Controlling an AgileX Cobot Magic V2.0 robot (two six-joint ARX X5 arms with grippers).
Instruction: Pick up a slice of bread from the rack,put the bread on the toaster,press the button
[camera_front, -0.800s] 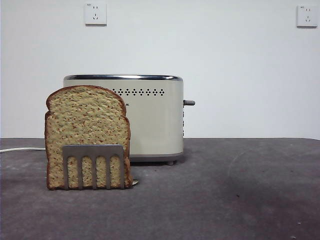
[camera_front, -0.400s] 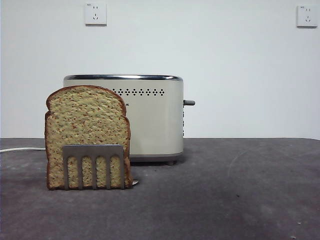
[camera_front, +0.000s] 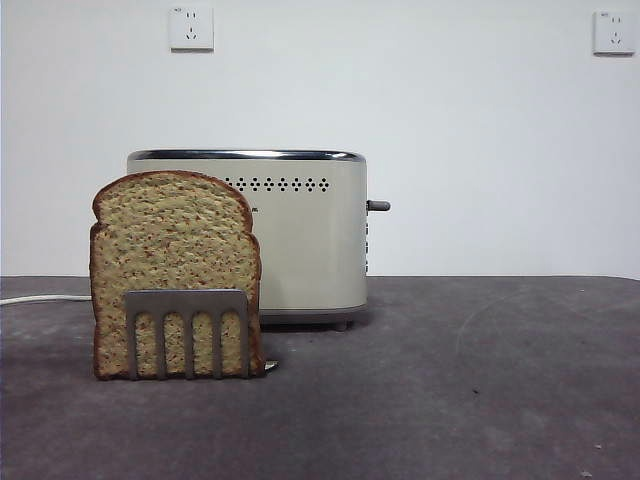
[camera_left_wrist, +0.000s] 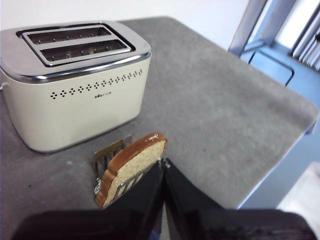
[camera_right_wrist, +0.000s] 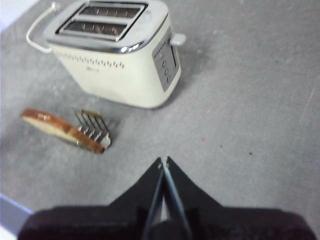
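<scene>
Both grippers are hanging in the air above the table with their black jaws pressed together and nothing between them. Left gripper (camera_left_wrist: 163, 162) is hovering well back from the slice of bread (camera_front: 173, 262), its tips high above the table, while the right gripper (camera_right_wrist: 163, 161) is waiting well apart from the toaster (camera_front: 290, 235), over bare grey table (camera_front: 480, 380). Standing upright in the rack (camera_front: 187, 330), the slice of bread is sitting just in front of the toaster, toward its cord end, covering part of its cream face (in the front view). Both toaster slots are showing empty from above, and the lever (camera_front: 377, 206) is sticking out from the toaster's far end, away from the rack. A white cord (camera_front: 40, 298) is trailing off from the toaster's other end.
</scene>
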